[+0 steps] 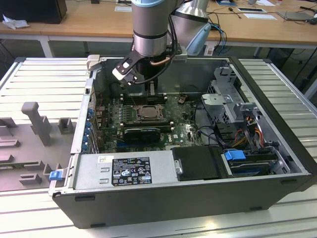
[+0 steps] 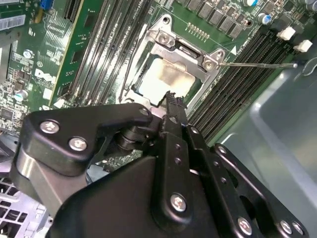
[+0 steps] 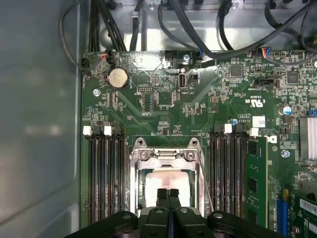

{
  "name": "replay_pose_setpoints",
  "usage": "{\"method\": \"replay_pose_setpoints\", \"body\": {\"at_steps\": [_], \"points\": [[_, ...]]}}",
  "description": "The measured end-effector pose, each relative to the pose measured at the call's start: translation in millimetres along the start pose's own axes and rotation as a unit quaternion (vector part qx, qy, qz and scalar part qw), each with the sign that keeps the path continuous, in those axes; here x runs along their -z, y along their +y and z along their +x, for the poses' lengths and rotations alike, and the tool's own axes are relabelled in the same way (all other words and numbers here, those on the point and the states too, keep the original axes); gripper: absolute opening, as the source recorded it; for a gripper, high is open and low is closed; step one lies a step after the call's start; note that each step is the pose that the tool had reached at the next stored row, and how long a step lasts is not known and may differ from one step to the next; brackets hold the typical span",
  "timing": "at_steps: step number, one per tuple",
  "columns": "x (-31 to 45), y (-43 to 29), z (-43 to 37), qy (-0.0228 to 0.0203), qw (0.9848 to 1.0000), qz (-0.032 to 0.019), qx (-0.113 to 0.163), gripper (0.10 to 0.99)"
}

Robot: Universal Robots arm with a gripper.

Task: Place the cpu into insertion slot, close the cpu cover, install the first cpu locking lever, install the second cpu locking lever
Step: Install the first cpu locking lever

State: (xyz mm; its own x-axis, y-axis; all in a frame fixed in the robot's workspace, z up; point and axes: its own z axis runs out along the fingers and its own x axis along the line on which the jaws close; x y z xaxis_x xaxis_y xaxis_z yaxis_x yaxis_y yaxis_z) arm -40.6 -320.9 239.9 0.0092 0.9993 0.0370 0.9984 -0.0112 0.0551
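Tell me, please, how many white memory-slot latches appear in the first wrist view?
4: two latches on the case-wall side of the insertion slot, two on its other side. The tool may hide more at the slots' other ends.

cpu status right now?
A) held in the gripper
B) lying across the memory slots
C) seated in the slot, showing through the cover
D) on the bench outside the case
C: in both wrist views the cpu lies under the cover, its pale top showing through the cut-out, and the gripper over it is shut with nothing between its fingertips.
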Motion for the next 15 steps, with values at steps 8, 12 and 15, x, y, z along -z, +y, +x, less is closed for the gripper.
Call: {"method": "replay_pose_setpoints", "body": {"at_steps": [8,12,15], "points": [[9.3,0.2,0.3,-0.0010,1.0000,0.0000,0.000,0.106],[21.1,0.9,0.8,-0.0012,1.0000,0.0000,0.000,0.106],[27.7,1.3,1.0,-0.0012,1.0000,0.0000,0.000,0.106]]}}
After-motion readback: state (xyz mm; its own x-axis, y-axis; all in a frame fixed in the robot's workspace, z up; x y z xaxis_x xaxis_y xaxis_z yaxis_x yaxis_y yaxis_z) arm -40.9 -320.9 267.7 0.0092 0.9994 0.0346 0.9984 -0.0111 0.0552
